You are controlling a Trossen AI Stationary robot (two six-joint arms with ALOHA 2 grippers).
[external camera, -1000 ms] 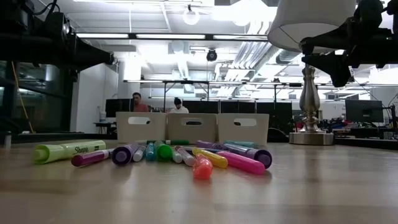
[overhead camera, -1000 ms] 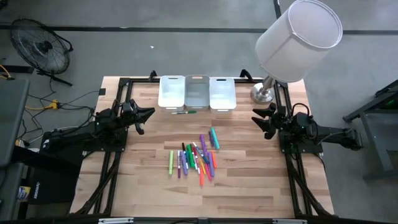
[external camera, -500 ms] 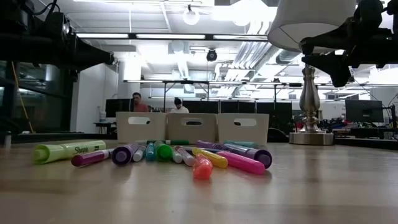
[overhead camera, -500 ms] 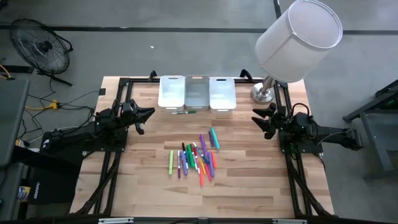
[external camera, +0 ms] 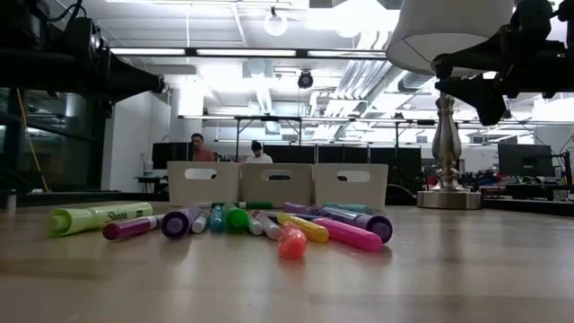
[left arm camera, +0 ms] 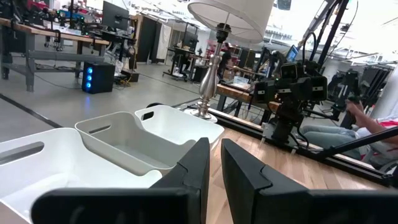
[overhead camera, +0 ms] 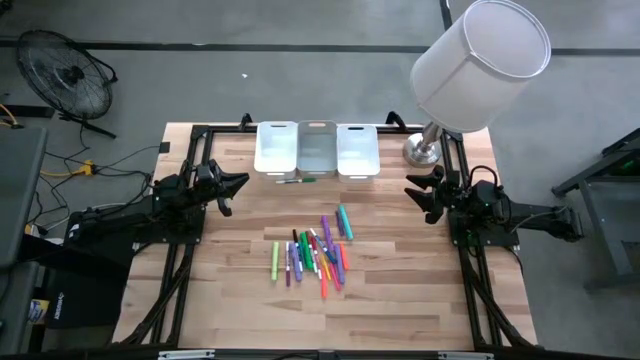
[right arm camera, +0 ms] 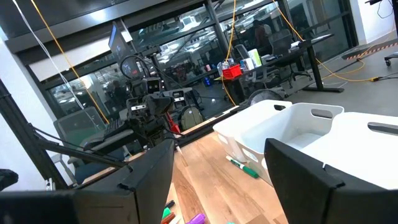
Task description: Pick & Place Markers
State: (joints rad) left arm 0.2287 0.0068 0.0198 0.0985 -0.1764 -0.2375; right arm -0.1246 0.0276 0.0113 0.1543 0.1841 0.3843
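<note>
Several markers [overhead camera: 312, 255] in green, purple, teal, red, orange, pink and yellow lie in a loose pile on the middle of the wooden table; they also show in the low view [external camera: 269, 226]. One more green marker [overhead camera: 297, 180] lies alone just in front of the bins and shows in the right wrist view [right arm camera: 242, 167]. My left gripper [overhead camera: 238, 188] hovers above the table's left side with its fingers close together [left arm camera: 214, 174], empty. My right gripper [overhead camera: 412, 195] hovers above the right side, partly open [right arm camera: 217, 180] and empty. Both are well away from the pile.
Three white and grey bins [overhead camera: 317, 147] stand side by side at the table's far edge. A lamp with a big white shade [overhead camera: 480, 65] stands on its base [overhead camera: 420, 152] at the far right corner, close to my right arm. People sit in the room behind [external camera: 199, 148].
</note>
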